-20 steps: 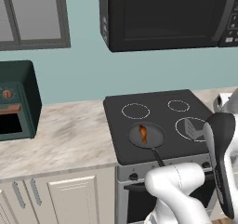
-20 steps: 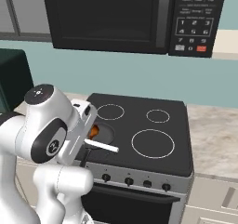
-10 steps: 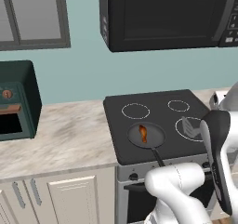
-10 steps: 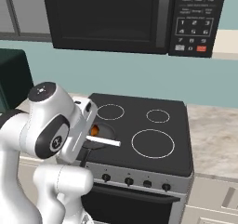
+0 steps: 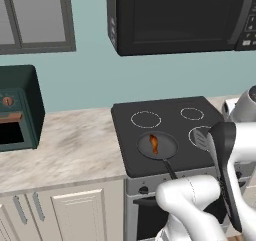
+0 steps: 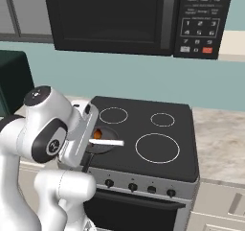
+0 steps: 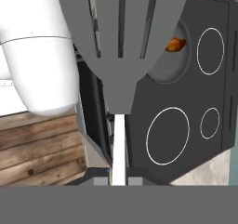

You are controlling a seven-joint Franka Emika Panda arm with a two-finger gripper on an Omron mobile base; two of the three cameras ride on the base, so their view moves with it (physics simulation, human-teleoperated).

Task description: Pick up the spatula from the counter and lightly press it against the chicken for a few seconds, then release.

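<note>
Holding a grey slotted spatula with a white handle [image 7: 121,28] up in the air, clear of the beige speckled counter [image 5: 65,145], so safe to call the pickup part done. Clamped in the two-finger gripper [image 7: 118,180] right on the thin handle, jaws squeezed down narrow around it. Makes sense to grab that far back: leaves the whole flat head free out front for pressing and keeps the fingers away from the pan.

Looking along the hand: flat head face-on, covering part of the round dark frying pan [image 7: 160,69], with the small orange-brown piece of chicken [image 7: 175,44] peeking out just past its edge. No contact yet, as far as can be judged.

From the left base view: spatula head [image 5: 200,137] hanging over the front right part of the black glass-top stove [image 5: 125,135], just beside the pan [image 5: 170,146], with the chicken [image 5: 154,144] mid-pan near the stove's front edge and the pan handle poking out over that edge. From the right base view: white handle [image 6: 106,142] sticking out level just above the pan, chicken [image 6: 97,134] right behind it.

Probably next: carry the head across over the chicken, then lower gently. Lightly only, since it looks like a small slick piece in a loose pan on glass, easy to shove sideways with too much push.
</note>
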